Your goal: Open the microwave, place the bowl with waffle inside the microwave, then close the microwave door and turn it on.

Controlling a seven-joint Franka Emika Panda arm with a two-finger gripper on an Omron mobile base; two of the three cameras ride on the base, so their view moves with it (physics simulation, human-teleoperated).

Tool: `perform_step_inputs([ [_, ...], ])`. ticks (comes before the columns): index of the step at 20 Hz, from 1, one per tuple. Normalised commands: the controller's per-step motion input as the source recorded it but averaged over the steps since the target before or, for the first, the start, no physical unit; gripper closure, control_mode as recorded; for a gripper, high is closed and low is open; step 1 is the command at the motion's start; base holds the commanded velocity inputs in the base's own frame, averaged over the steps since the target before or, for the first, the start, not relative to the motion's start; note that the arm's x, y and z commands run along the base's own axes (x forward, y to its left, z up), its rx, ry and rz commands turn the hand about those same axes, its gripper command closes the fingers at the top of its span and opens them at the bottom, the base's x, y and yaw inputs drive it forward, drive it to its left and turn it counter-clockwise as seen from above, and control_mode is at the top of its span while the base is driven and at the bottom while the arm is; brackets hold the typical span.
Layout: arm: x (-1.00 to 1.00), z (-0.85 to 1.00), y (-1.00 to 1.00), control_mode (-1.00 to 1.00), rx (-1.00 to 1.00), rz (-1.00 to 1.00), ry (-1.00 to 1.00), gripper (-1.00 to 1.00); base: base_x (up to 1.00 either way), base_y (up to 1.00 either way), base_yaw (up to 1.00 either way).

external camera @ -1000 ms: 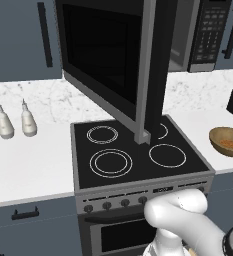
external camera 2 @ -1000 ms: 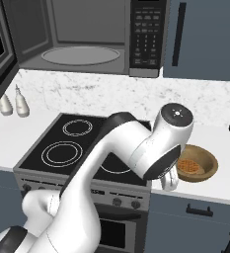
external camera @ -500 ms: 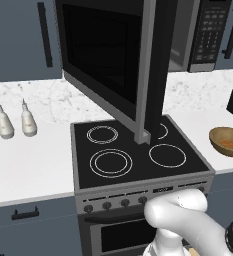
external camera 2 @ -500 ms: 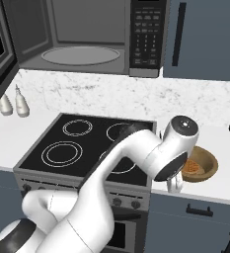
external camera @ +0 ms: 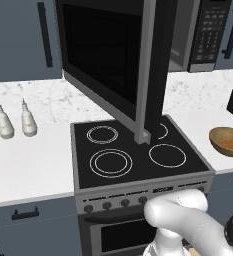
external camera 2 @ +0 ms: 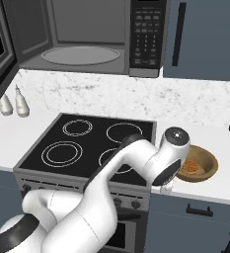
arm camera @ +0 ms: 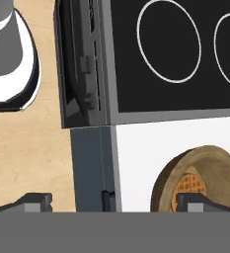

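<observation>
One bowl (external camera 2: 201, 163) w/ waffle (arm camera: 189, 188) sits on the white worktop (external camera 2: 220, 185) just right of the stove (external camera 2: 87, 146). My gripper (arm camera: 114, 202) hangs over the worktop's front edge beside it — fingers spread wide, holding nothing. Microwave (external camera 2: 87, 34) up above; microwave door (external camera: 113, 55) swung open — cavity bare.

The bowl (external camera 2: 201, 163) is brown with a tan inside, holding an orange grid-patterned waffle (external camera 2: 189, 168). The counter (external camera: 33, 160) is white, its backsplash (external camera 2: 87, 91) marbled grey. White rings mark the black stove (external camera: 133, 155). The microwave (external camera 2: 87, 34) is grey inside, black at its keypad. Cabinets (external camera: 18, 40) are slate blue.
</observation>
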Motion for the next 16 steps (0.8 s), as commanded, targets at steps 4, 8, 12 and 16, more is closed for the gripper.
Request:
perform_step_inputs([
  [4,0.28,-0.18,-0.53,-1.0,0.1,-0.1,0.0,-1.0,0.0,0.0,0.0],
  [8,0.34,-0.02,-0.5,-1.0,0.19,-0.06,0.0,-1.0,0.0,0.0,0.0],
  [12,0.32,-0.04,-0.38,-1.0,0.2,-0.01,0.02,-1.0,0.0,0.0,0.0],
  [16,0.19,-0.21,-0.19,-1.0,0.09,0.0,0.0,-1.0,0.0,0.0,0.0],
])
